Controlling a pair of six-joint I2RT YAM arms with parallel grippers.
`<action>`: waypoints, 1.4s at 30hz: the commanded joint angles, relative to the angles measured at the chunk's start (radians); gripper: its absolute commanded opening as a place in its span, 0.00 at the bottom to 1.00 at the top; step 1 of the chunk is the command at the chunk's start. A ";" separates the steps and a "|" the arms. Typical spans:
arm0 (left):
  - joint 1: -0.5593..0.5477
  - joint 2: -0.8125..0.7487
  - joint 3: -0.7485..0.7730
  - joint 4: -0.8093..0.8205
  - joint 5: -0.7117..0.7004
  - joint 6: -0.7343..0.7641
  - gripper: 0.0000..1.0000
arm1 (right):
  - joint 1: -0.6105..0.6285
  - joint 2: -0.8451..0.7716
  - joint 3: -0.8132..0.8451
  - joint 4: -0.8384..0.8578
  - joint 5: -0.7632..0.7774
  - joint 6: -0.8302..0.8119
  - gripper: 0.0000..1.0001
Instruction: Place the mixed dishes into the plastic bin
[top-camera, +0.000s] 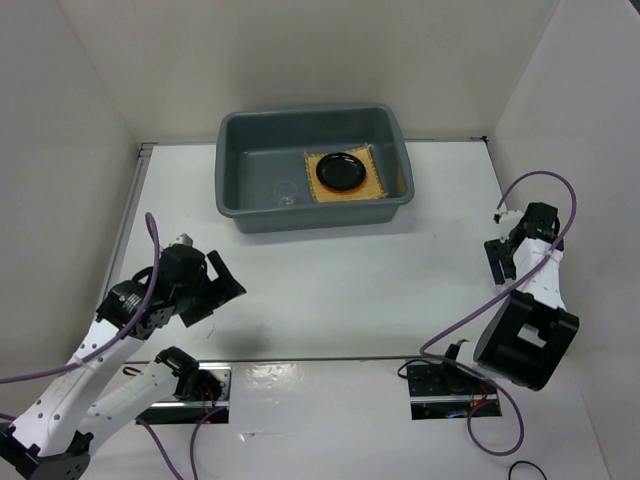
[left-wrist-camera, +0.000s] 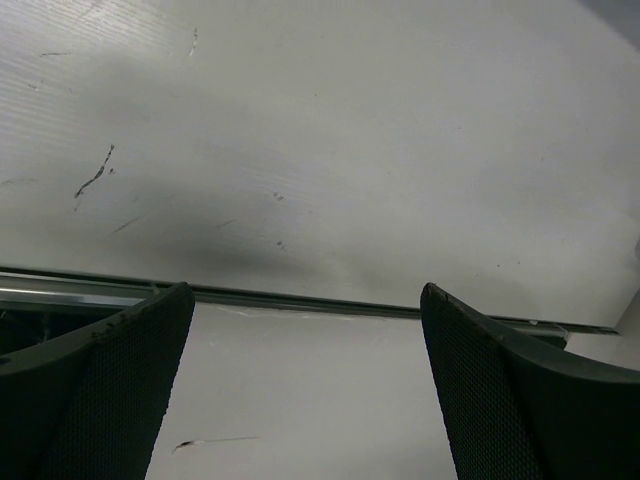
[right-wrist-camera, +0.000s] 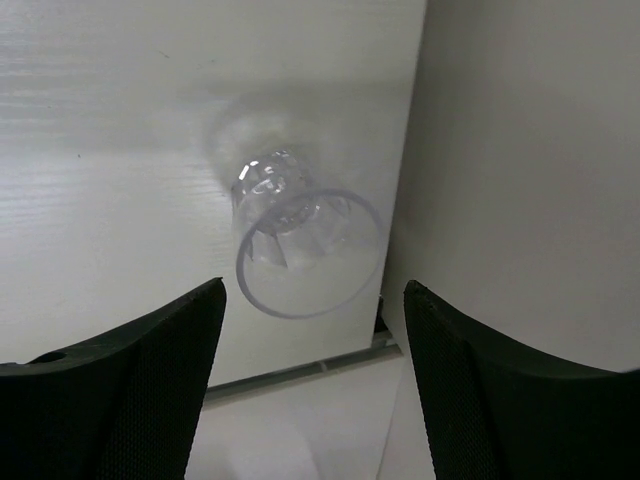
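The plastic bin held the bamboo mat at its right end, with the black plate on top. One glass cup sat in the bin to the left of the mat. The edge of an orange plate could be made out under the black plate. The second glass cup stood outside the bin, well to its right on the worktop, apparently mouth up.

The right gripper hung over that cup with its jaws wide apart, holding nothing. The left gripper, well apart from the bin on its near-left side, was likewise open and empty over the worktop.

The cup was probably light, rigid, slick and breakable. A gentle pinch across the rim, one finger inside and one outside, or a hold around the body, seemed safest.
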 joint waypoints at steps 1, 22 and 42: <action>0.005 -0.028 0.028 0.024 0.011 0.012 1.00 | -0.010 0.049 -0.008 0.037 -0.102 -0.022 0.75; 0.005 -0.191 -0.021 -0.050 0.002 -0.080 1.00 | 0.036 0.255 0.238 -0.084 -0.254 0.056 0.00; 0.005 -0.215 -0.021 -0.048 -0.016 -0.114 1.00 | 0.982 1.059 1.932 -0.334 -0.082 0.240 0.09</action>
